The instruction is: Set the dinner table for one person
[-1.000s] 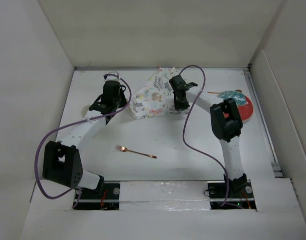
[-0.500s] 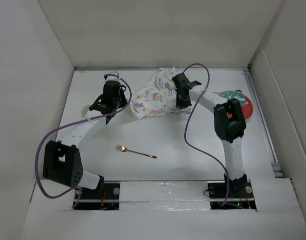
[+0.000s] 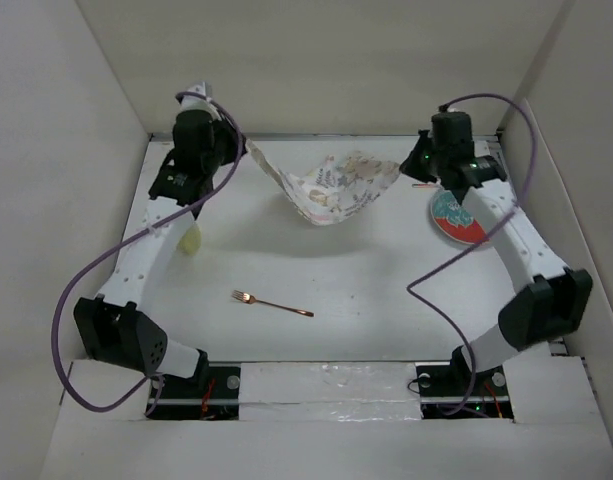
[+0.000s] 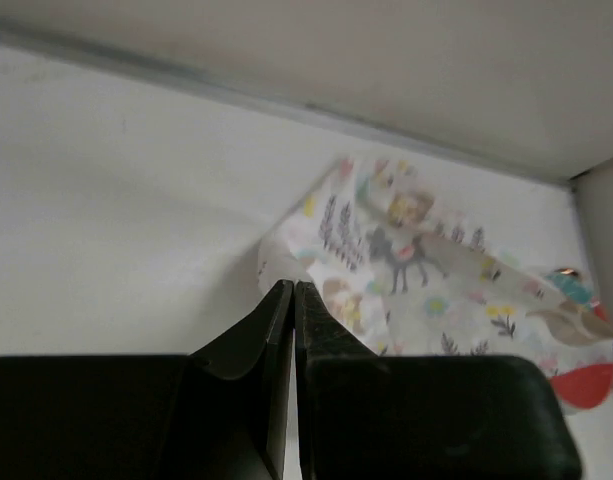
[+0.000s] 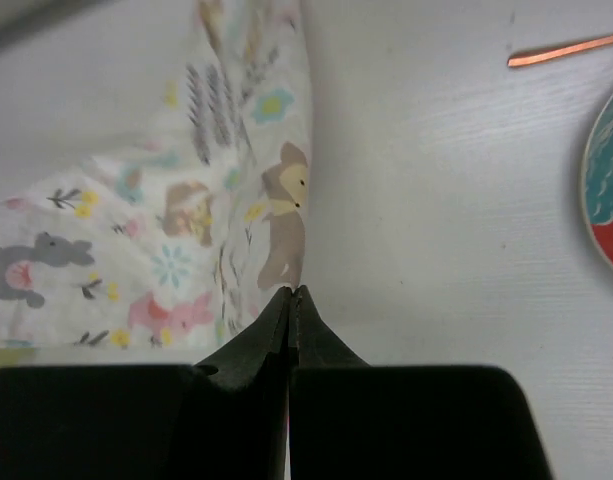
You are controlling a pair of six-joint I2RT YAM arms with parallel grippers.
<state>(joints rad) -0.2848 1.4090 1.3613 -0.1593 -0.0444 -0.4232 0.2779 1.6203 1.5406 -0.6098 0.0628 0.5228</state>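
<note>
The woodland-animal placemat [image 3: 331, 193] hangs stretched and sagging between both grippers above the back of the white dinner table [image 3: 386, 290]. My left gripper [image 3: 243, 148] is shut on the placemat's left corner; in the left wrist view the closed fingertips [image 4: 293, 286] pinch the placemat's edge [image 4: 406, 260]. My right gripper [image 3: 404, 168] is shut on the right corner; in the right wrist view the closed tips [image 5: 293, 291] pinch the placemat [image 5: 186, 230]. A copper fork [image 3: 273, 302] lies at mid-table. A red and teal plate [image 3: 456, 216] sits at the right.
A pale yellow object [image 3: 191, 240] stands at the left under the left arm. A copper utensil handle [image 5: 566, 48] lies beside the plate [image 5: 611, 190]. White panel walls [image 3: 316, 70] surround the table. Purple cables loop off both arms.
Both grippers have risen and moved apart toward the back corners, pulling the folded placemat open and off the table. The pale yellow object at the left is still partly hidden by the left arm.
</note>
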